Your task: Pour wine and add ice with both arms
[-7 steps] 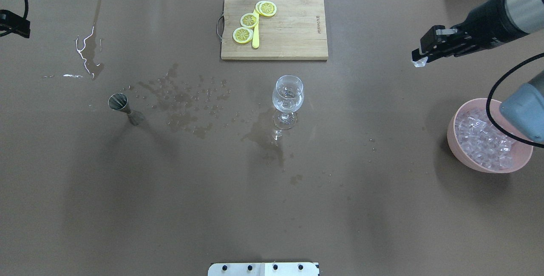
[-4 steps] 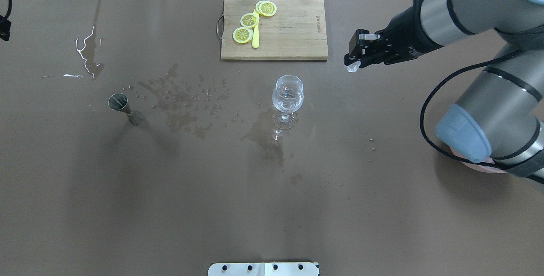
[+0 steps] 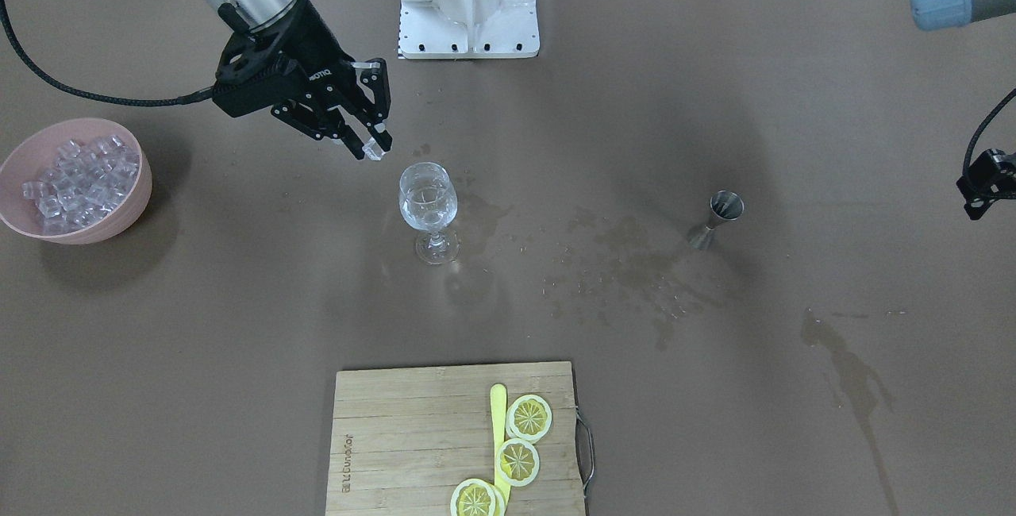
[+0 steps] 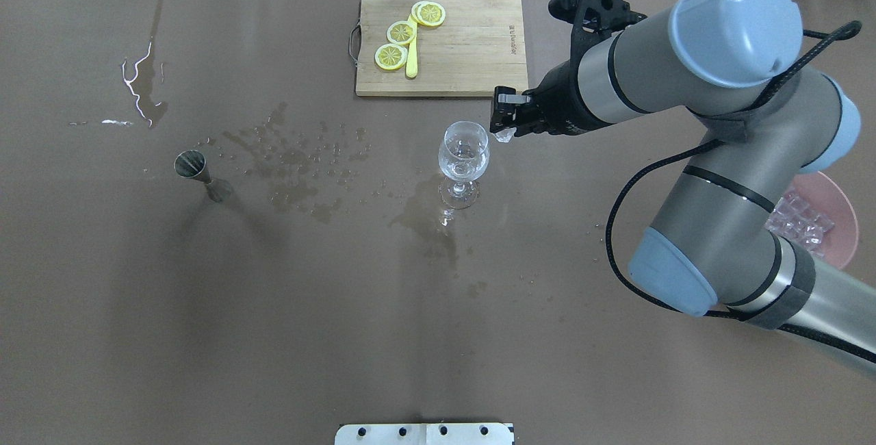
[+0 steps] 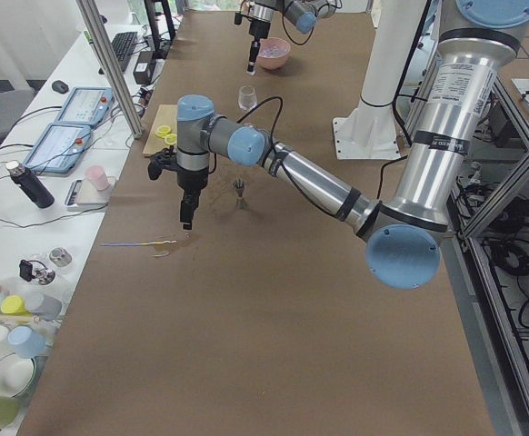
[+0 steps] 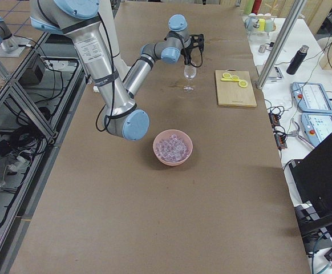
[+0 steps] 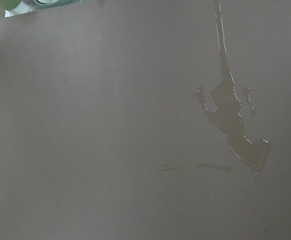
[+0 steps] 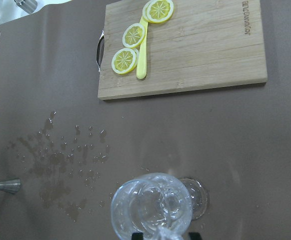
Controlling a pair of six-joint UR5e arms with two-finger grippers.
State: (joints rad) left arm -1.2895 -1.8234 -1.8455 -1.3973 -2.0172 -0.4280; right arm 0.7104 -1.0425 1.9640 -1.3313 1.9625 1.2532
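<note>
A clear wine glass (image 4: 464, 154) stands upright mid-table with a little clear wine in it (image 3: 428, 208). My right gripper (image 4: 505, 131) is shut on one ice cube (image 3: 375, 148) and holds it just beside the glass rim, slightly above it. The right wrist view looks down into the glass (image 8: 150, 207). The ice heap (image 3: 73, 176) lies in a pink bowl (image 3: 119, 218); my right arm partly covers the bowl in the overhead view (image 4: 843, 215). My left gripper (image 3: 983, 182) hangs at the table's left end above a wet stain (image 7: 230, 115); I cannot tell its opening.
A steel jigger (image 4: 198, 172) stands left of the glass among wet spots (image 4: 294, 164). A wooden cutting board (image 4: 465, 48) with lemon slices (image 4: 402, 33) and a yellow knife (image 4: 411, 58) lies behind the glass. The white pedestal (image 3: 468, 0) is at the robot's side.
My right arm has swung left from near the pink bowl, carrying the ice cube to the glass rim. My left gripper has left the overhead view at the left edge.
</note>
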